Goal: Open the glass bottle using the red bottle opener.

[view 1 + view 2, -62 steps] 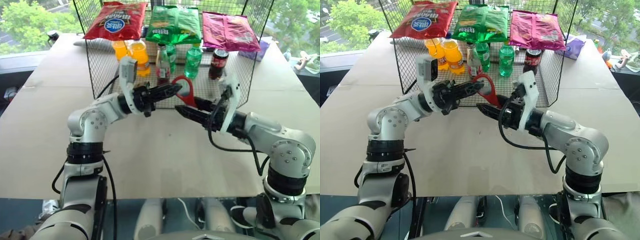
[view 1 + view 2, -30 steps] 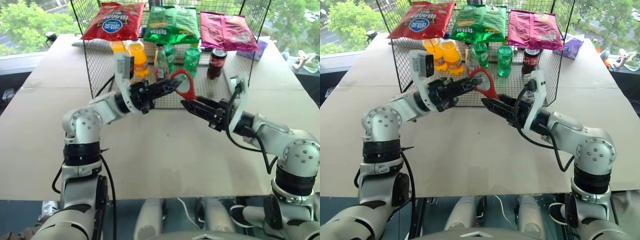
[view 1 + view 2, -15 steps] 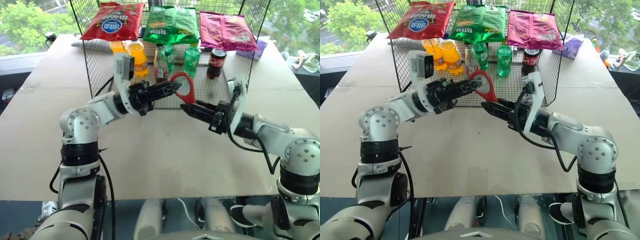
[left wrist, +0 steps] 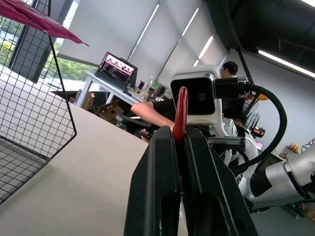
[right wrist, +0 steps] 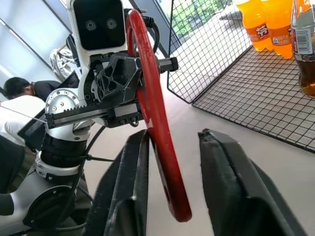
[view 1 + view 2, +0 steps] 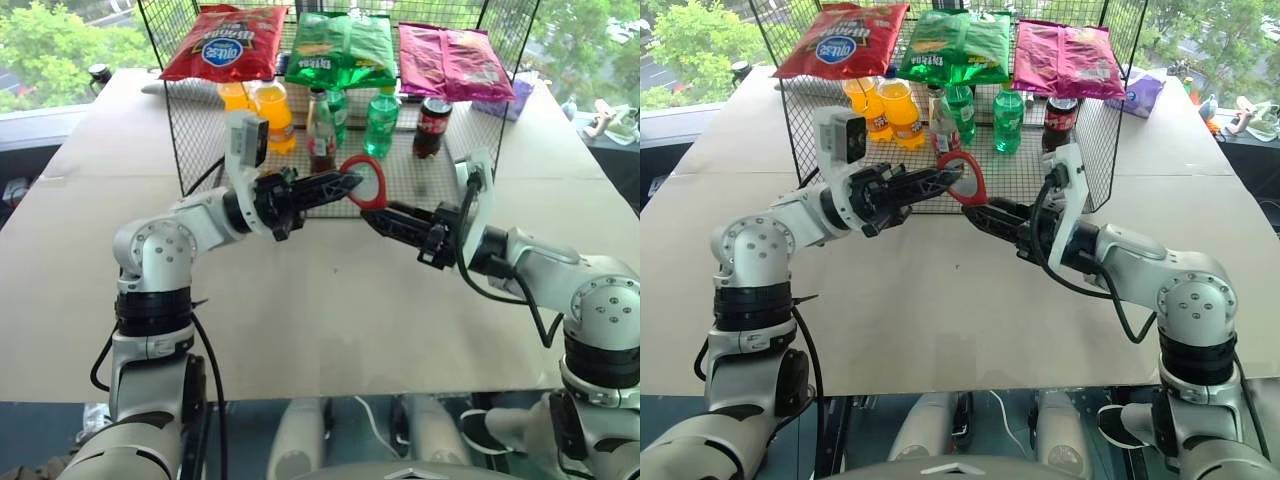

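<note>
Bright, even daylight from the windows; frames sharp.

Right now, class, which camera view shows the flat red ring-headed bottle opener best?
The left eye view: the flat red ring-headed bottle opener shows its whole ring face-on, pinched by the left gripper. The right wrist view shows it edge-on between the right gripper fingers; the left wrist view shows a thin red sliver.

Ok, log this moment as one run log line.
stage: opener handover mid-air | left gripper: shut on red bottle opener | right gripper: straddling handle, gap visible | glass bottle: in wire basket, untouched
</note>
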You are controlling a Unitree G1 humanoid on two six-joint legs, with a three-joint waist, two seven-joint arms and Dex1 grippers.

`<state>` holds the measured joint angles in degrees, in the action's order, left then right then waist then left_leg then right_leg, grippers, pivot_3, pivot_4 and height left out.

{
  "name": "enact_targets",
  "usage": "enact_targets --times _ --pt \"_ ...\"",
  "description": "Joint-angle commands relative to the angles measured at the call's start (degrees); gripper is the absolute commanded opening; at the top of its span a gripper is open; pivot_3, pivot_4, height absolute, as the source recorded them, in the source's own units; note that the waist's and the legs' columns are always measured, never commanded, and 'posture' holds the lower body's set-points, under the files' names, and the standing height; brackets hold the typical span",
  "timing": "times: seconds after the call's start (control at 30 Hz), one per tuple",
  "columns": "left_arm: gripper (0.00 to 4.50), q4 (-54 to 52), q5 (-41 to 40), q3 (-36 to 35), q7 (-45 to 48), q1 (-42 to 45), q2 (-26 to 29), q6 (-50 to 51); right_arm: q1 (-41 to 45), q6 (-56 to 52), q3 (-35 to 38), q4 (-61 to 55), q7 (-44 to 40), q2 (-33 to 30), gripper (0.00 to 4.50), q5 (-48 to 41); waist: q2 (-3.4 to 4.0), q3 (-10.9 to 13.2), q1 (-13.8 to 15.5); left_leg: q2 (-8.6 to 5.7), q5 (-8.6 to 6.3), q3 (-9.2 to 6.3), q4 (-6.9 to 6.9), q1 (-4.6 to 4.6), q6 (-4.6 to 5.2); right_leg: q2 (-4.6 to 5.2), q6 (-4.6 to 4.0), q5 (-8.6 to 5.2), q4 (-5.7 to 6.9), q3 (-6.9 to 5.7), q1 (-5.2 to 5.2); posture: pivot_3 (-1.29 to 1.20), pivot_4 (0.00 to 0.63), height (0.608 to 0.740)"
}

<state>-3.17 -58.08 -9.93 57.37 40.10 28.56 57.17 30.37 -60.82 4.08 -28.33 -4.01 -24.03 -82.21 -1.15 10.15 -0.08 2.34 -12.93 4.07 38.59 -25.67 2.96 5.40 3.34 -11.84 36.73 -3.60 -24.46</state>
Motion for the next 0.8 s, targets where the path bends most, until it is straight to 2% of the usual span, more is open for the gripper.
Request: enact_targets --times 0.03,0.33,0.37,0.4,0.43,0.47,0.53,0.6,0.67,0.7,0.8 --pt "0.0 -1.7 -1.0 0.1 1.2 0.1 0.6 -0.3 1.0 1.6 0.2 -0.8 -0.1 -0.8 0.1 -0.8 0.0 0.0 0.0 0.0 0.0 -0.01 0.0 0.0 0.0 0.0 0.0 0.0 0.0 0.0 0.0 0.0 0.15 0.74" --pt "0.0 -0.8 -0.8 0.1 2.2 0.0 1.7 0.0 0.9 3.2 -0.3 -1.2 -0.5 -1.6 0.1 1.1 0.0 0.0 0.0 0.0 0.0 0.0 0.01 0.0 0.0 0.0 0.0 0.0 0.0 0.01 0.0 0.0 0.15 0.74" --pt "0.68 -0.5 -1.7 -0.5 2.2 0.1 1.9 0.8 0.8 3.5 -0.3 -1.4 -0.5 -1.6 0.0 1.9 0.0 0.0 0.0 0.0 0.0 0.0 0.0 0.0 0.0 0.0 0.0 0.0 0.0 0.01 0.0 0.0 0.15 0.74" --pt "0.97 -0.5 -1.6 -0.7 2.3 0.0 2.3 0.8 0.8 4.0 -0.4 -1.7 -0.5 -1.8 0.0 3.2 0.0 0.0 0.0 0.0 0.0 0.0 0.01 0.0 0.0 0.0 0.0 0.0 0.01 0.01 -0.01 0.0 0.15 0.74" --pt "1.53 -0.5 -0.7 -0.8 2.1 -0.3 2.7 0.0 0.7 4.6 -0.6 -2.3 -0.5 -2.2 0.0 5.4 0.0 0.0 0.0 0.0 0.0 0.0 0.01 0.0 0.0 0.0 0.0 0.0 0.01 0.01 -0.01 0.0 0.15 0.74" --pt "1.9 -0.2 0.2 -1.2 1.8 -0.7 3.4 -0.7 0.8 5.8 -1.5 -3.3 -0.8 -3.2 0.0 9.8 0.0 0.0 0.0 0.0 0.0 0.0 0.01 0.0 0.0 0.0 0.0 0.0 0.01 0.01 -0.01 0.0 0.15 0.74" --pt "2.86 0.2 4.0 -1.9 0.6 -2.7 5.3 -4.2 0.6 10.1 -6.7 -7.0 -1.6 -8.0 0.0 24.9 0.03 0.0 -0.1 0.0 0.0 0.02 0.01 0.0 0.0 0.0 0.0 0.0 0.01 0.04 -0.03 0.0 0.15 0.74" --pt "3.68 1.0 8.7 -2.7 -1.9 -4.3 6.0 -9.5 0.4 16.0 -14.8 -10.1 -3.0 -14.5 0.0 41.2 0.03 0.0 -0.1 0.0 0.01 0.06 0.0 -0.04 -0.01 -0.01 0.0 -0.01 0.02 0.11 -0.14 0.0 0.15 0.74" --pt "3.68 3.0 16.5 -2.7 -8.0 -4.2 4.2 -18.7 0.6 22.4 -24.6 -10.3 -1.8 -21.2 0.0 59.6 0.03 0.0 0.0 -0.03 0.03 0.12 -0.01 -0.05 -0.05 0.0 0.01 -0.01 0.05 0.17 -0.23 0.0 0.15 0.74" --pt "3.68 4.5 20.1 -2.4 -11.4 -3.5 2.9 -23.0 0.4 24.3 -27.4 -9.6 0.2 -22.6 0.0 66.6 0.0 0.0 0.1 -0.03 0.08 0.12 0.0 -0.06 -0.14 0.01 0.01 -0.01 0.04 0.15 -0.22 0.0 0.15 0.74" --pt "3.68 8.6 29.6 0.4 -16.9 -2.0 0.7 -33.2 -0.6 27.7 -32.1 -7.7 2.2 -23.8 0.0 80.5 -0.02 0.0 0.4 -0.03 0.14 0.3 0.02 -0.07 -0.24 0.01 0.02 -0.01 0.02 0.17 -0.22 0.0 0.15 0.74"
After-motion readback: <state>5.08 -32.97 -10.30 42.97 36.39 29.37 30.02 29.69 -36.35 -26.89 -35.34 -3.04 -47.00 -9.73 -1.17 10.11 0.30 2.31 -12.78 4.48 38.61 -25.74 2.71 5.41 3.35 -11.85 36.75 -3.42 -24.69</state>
